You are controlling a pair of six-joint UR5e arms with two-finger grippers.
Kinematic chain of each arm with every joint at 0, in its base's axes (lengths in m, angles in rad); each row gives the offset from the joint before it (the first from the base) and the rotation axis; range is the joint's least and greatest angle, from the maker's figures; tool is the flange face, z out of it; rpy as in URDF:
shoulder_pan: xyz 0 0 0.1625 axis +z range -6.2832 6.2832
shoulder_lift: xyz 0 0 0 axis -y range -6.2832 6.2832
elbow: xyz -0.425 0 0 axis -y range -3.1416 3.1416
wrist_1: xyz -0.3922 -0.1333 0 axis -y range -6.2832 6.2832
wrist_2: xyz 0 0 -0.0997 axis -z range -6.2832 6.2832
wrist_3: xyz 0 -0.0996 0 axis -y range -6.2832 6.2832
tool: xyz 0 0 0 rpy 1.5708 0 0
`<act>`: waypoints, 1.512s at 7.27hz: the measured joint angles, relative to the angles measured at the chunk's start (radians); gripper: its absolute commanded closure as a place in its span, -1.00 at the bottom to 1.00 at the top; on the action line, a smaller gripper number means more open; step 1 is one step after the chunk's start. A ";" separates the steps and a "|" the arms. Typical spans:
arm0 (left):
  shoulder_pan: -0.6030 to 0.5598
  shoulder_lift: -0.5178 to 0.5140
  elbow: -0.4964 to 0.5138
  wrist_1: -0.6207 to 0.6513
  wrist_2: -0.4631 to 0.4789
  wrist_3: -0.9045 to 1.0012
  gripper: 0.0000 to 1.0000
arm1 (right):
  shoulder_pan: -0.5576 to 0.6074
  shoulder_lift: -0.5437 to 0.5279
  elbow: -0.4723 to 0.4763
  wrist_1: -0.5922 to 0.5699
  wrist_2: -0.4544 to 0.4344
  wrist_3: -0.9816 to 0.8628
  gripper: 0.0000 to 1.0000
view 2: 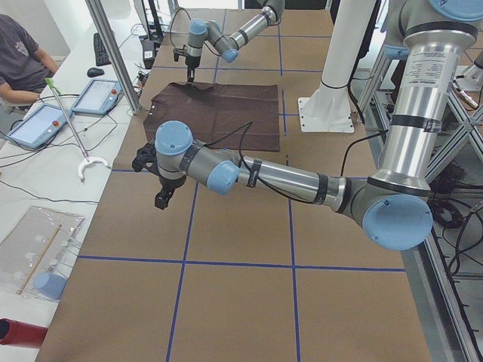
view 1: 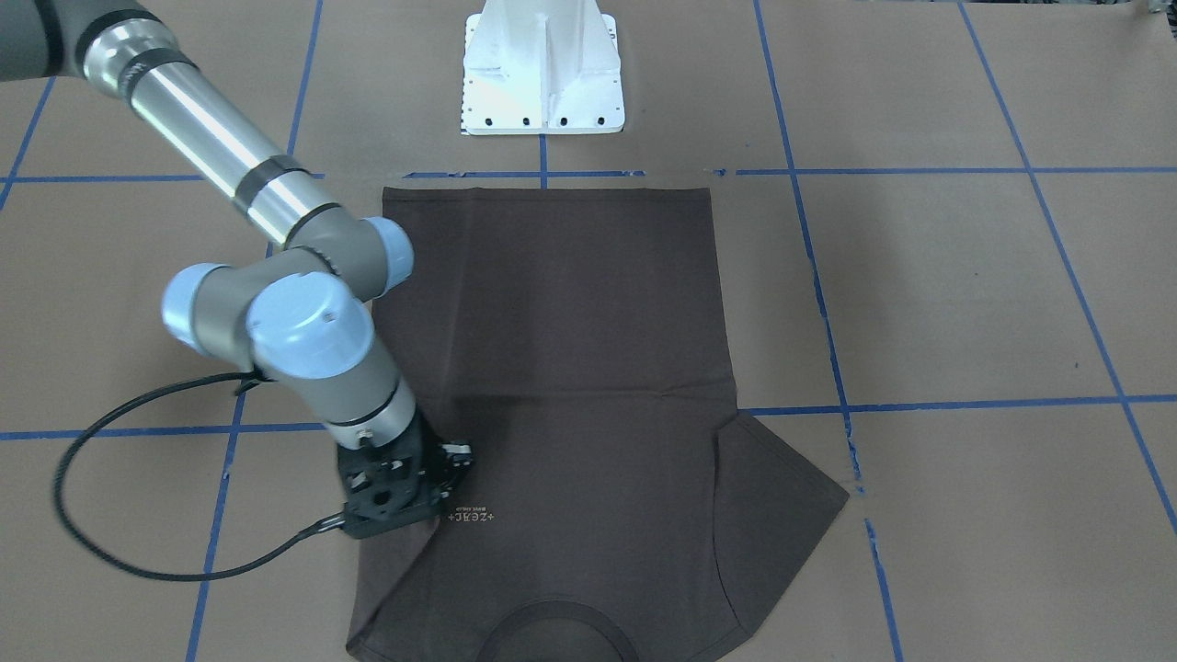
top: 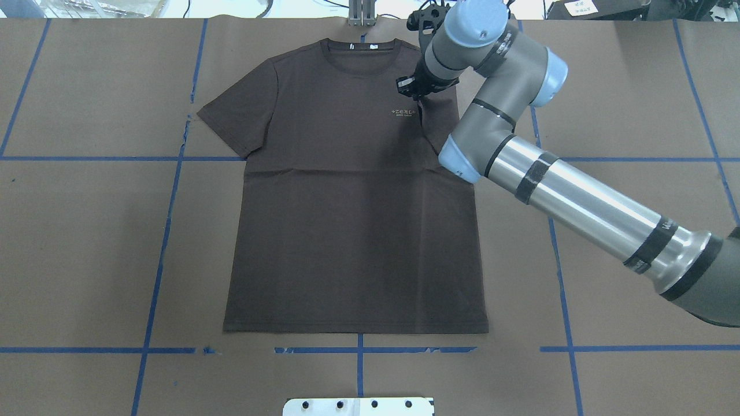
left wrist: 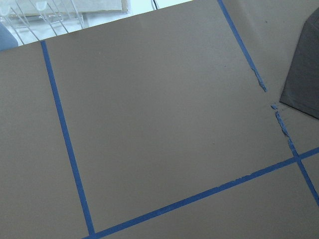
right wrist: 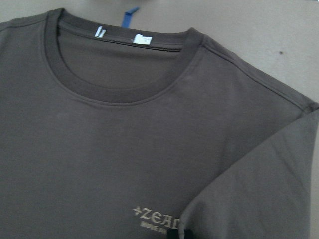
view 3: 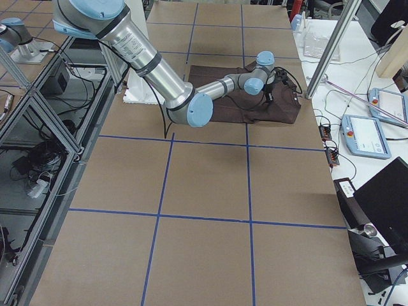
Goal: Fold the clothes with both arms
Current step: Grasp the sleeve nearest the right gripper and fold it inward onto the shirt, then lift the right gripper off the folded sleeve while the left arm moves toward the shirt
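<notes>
Jaws of the right gripper [top: 411, 88] look pinched shut on the edge of one sleeve [right wrist: 259, 189] of the shirt [top: 347, 219], the sleeve on the robot's right. That sleeve is drawn inward over the chest, and its corner is raised just beside the small pale lettering [top: 404, 111]. The right wrist camera shows the fabric narrowing to a point at the fingertips, which are mostly cut off by the bottom of the view.

The shirt lies front up and flat on the table [top: 87, 231]. Its round collar [right wrist: 114, 94] is on the side away from the robot, and its bottom hem is toward the white pedestal [view 1: 542, 69]. Two white tags [right wrist: 142, 39] show inside the neck. The other sleeve [top: 240, 115] lies spread out flat.

The right arm [top: 578, 199] reaches in at a slant across the shirt's edge. The left gripper [view 2: 162, 192] hangs above bare brown paper, apart from the shirt on the robot's left. Its jaws are open.

Blue tape lines [top: 167, 231] cross the paper in a grid. A seated person [view 2: 19, 53] is at the bench beyond the table's far side.
</notes>
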 measured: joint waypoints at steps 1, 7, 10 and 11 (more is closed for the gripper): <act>0.000 -0.001 -0.002 0.000 0.000 -0.004 -1.00 | -0.027 0.020 -0.011 0.001 -0.046 0.002 -0.98; 0.065 -0.100 0.081 -0.065 0.033 -0.110 -1.00 | -0.022 0.012 0.025 -0.064 0.031 0.068 -1.00; 0.270 -0.208 0.118 -0.181 0.209 -0.461 -1.00 | 0.050 -0.127 0.321 -0.427 0.204 0.080 -1.00; 0.347 -0.232 0.129 -0.238 0.293 -0.610 -1.00 | 0.069 -0.198 0.431 -0.521 0.218 0.078 -1.00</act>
